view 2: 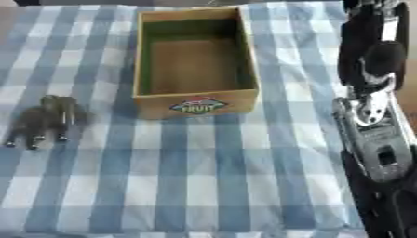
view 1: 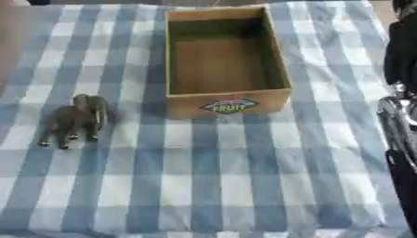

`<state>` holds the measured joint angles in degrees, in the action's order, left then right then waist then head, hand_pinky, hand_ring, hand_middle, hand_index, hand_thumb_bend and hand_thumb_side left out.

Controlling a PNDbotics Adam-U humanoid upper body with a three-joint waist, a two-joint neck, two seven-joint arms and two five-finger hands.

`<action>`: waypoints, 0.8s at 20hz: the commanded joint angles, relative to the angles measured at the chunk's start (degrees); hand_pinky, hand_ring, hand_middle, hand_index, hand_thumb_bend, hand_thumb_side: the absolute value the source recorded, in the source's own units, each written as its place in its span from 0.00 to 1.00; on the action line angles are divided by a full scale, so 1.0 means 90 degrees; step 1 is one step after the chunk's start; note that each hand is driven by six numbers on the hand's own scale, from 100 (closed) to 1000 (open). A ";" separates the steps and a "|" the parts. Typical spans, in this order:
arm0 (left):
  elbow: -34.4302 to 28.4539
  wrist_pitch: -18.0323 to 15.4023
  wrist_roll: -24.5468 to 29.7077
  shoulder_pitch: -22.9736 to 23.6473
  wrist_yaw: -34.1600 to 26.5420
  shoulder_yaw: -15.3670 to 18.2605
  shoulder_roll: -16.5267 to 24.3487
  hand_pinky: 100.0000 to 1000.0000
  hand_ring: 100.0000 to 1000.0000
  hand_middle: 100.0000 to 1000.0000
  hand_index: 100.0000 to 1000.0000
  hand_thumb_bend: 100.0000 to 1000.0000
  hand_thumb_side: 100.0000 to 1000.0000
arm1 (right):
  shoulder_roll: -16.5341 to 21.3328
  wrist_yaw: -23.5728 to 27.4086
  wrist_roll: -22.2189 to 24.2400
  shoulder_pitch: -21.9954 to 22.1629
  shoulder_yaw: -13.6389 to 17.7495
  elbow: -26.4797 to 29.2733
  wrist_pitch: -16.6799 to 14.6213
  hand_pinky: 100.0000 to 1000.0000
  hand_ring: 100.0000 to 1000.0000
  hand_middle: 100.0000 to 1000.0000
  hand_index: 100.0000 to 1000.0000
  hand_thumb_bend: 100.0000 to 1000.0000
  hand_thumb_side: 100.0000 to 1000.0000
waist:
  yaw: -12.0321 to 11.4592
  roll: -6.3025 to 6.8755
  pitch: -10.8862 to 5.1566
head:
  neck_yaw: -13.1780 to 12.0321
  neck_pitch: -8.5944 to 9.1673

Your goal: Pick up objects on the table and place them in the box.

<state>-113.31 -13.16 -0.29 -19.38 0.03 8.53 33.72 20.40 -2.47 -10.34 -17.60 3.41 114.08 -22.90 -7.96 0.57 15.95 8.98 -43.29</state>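
Note:
A grey-brown toy elephant (view 1: 77, 120) stands upright on the checked cloth, to the left of the box and a little nearer to me. The open cardboard box (view 1: 226, 103) with a "FRUIT" label on its front wall sits at the far middle, and nothing shows inside it. My right hand (view 2: 372, 44) is raised at the right edge, beside the box's right wall and apart from it, with its fingers stretched toward the far side and holding nothing. Its silver forearm (view 2: 374, 135) runs down to the lower right corner. My left hand does not show.
A blue and white checked cloth (view 1: 220, 176) covers the table. Bare brown table top (view 1: 10, 42) shows at the far left edge, and the cloth runs on past the bottom of the view.

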 commanded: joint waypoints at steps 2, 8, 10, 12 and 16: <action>0.0085 0.0361 -0.0015 -0.0218 0.0412 -0.0207 0.0847 0.70 0.73 0.72 0.86 0.36 0.03 | 0.0141 -0.0019 0.0049 -0.0039 -0.0016 0.0056 0.0008 0.88 0.93 0.59 0.86 0.95 0.94 | 0.0023 0.0044 -0.0140 | -0.0085 -0.0057; 0.0789 0.0911 0.0502 -0.0751 0.0971 -0.0907 0.1755 0.74 0.77 0.76 0.89 0.55 0.24 | 0.0231 -0.0017 0.0072 -0.0013 -0.0045 0.0056 0.0016 0.88 0.93 0.59 0.86 0.94 0.95 | 0.0049 0.0124 -0.0176 | 0.0011 0.0136; 0.1026 0.1048 0.0679 -0.0945 0.1148 -0.1186 0.2043 0.75 0.78 0.77 0.90 0.60 0.28 | 0.0243 -0.0009 0.0086 -0.0011 -0.0065 0.0056 0.0019 0.88 0.93 0.59 0.86 0.94 0.95 | 0.0076 0.0143 -0.0188 | 0.0004 0.0159; 0.1256 0.1128 0.0861 -0.1146 0.1330 -0.1479 0.2339 0.75 0.79 0.77 0.90 0.65 0.31 | 0.0245 0.0004 0.0100 -0.0019 -0.0085 0.0056 0.0020 0.88 0.93 0.59 0.86 0.94 0.95 | 0.0115 0.0144 -0.0202 | -0.0021 0.0190; 0.1710 0.1161 0.1229 -0.1532 0.1698 -0.2033 0.2937 0.78 0.81 0.79 0.90 0.78 0.34 | 0.0237 0.0036 0.0127 -0.0050 -0.0118 0.0056 0.0012 0.88 0.93 0.59 0.86 0.94 0.95 | 0.0218 0.0122 -0.0217 | -0.0063 0.0295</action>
<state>-98.70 -2.80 9.79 -32.20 14.23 -8.99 56.29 21.11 -2.41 -9.39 -17.29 2.36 114.08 -22.77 -5.87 1.64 15.10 8.63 -41.44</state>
